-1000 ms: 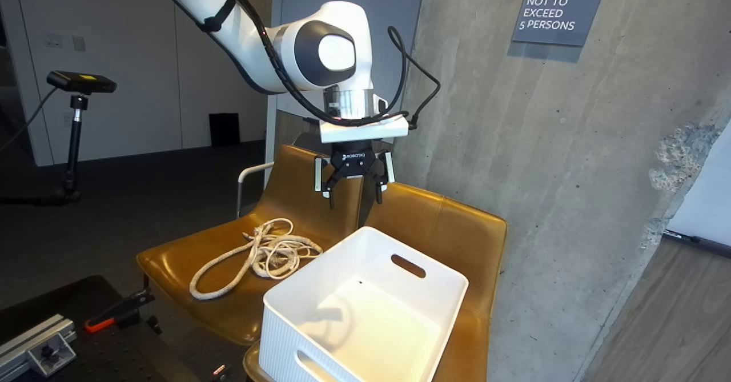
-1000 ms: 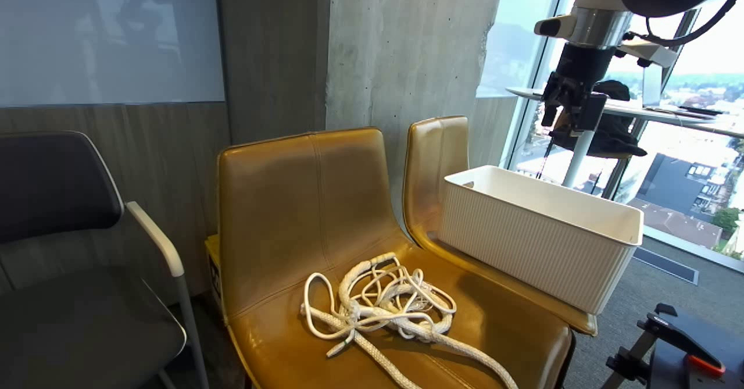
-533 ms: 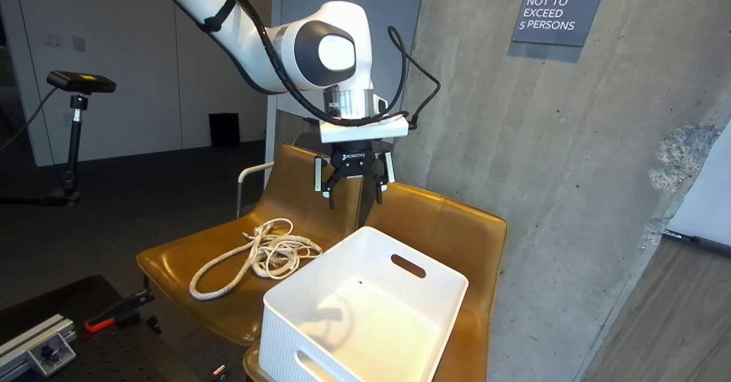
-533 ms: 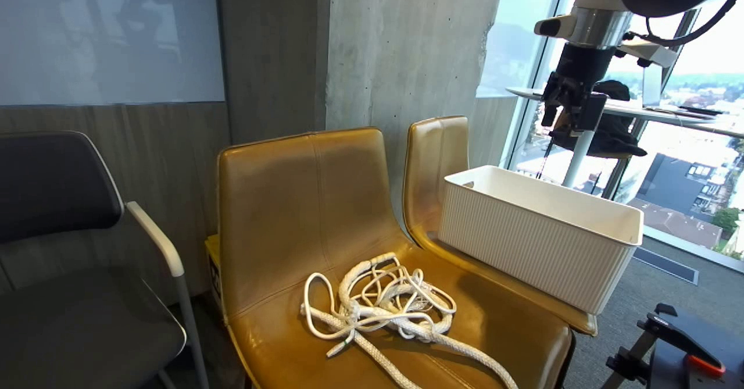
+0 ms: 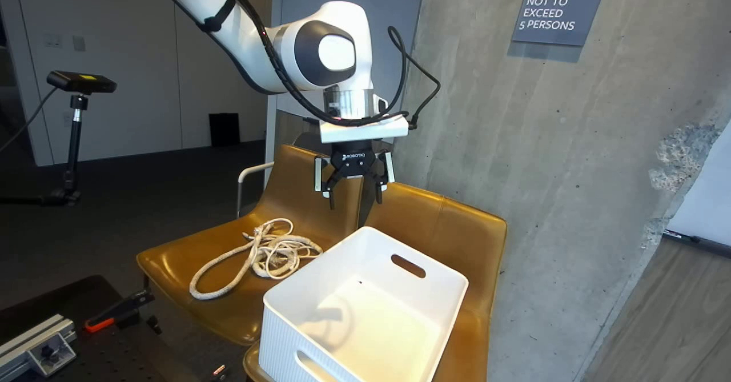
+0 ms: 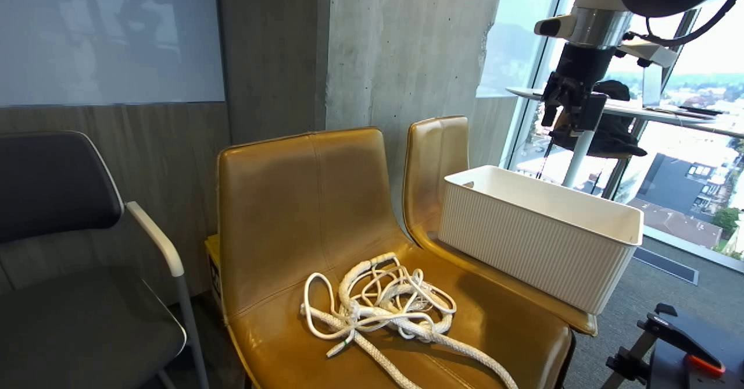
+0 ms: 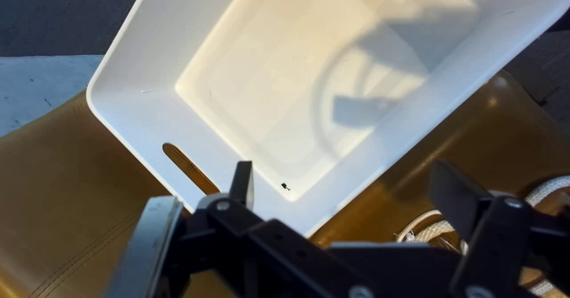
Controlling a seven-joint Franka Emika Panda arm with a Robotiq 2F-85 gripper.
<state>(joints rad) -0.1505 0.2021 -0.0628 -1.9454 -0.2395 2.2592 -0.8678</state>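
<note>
Your black jointed robot fingers stand wide apart in mid-air above a white rectangular plastic bin that sits on the right-hand tan leather-look chair. Left of the bin, a tangled heap of cream braided rope lies across a matching tan chair, one thick loop reaching toward the seat's near edge. A grey concrete wall rises beyond, bearing a blue-grey occupancy sign.

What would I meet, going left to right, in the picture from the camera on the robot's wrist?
What looks like concrete wall → the handle slot of the white plastic bin → a small dark speck inside that bin → the off-white braided rope.
</note>
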